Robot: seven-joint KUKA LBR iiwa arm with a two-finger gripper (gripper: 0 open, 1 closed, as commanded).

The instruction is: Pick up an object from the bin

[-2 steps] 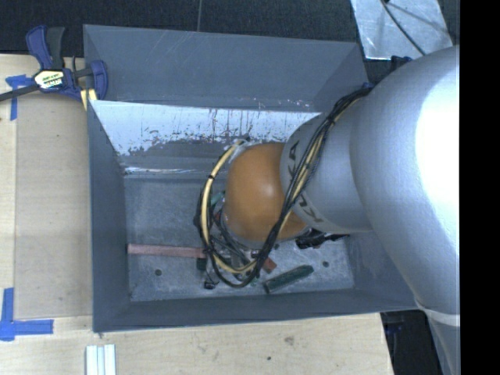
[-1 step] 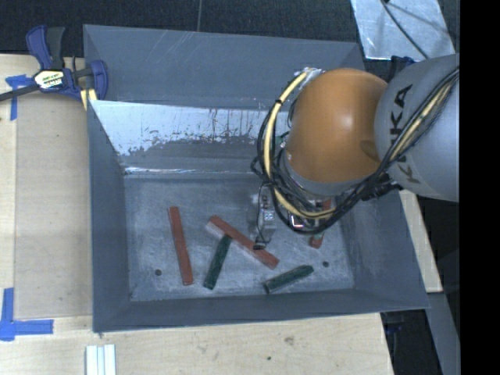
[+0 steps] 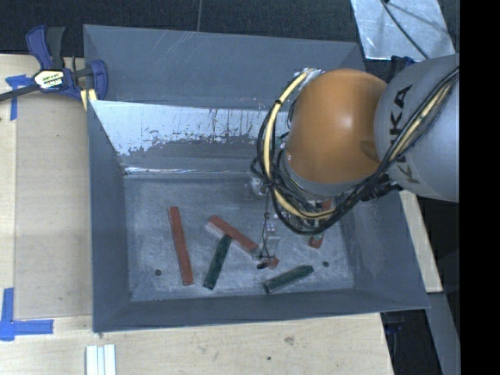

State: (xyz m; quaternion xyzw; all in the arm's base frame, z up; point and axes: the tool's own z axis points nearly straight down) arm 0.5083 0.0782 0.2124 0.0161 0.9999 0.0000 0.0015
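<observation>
Lying beside gripper [image 3: 268, 257]: red stick [image 3: 232, 235]

Five small things lay flat on the floor of the bin [image 3: 109, 209]. A long red stick [image 3: 180, 245] lay nearest the bin's left wall, running almost front to back. A similarly long salmon-red stick [image 3: 231, 234] lay slantwise at about the middle of the bin. A dark green stick [image 3: 216, 262] lay tilted between the bin's middle and its front wall. A second dark green stick [image 3: 287, 278] lay close along the front wall, right of the bin's middle. The right end of the salmon-red stick showed just right of the bin's middle. A small reddish piece [image 3: 316, 241] lay nearer the bin's right wall.
</observation>
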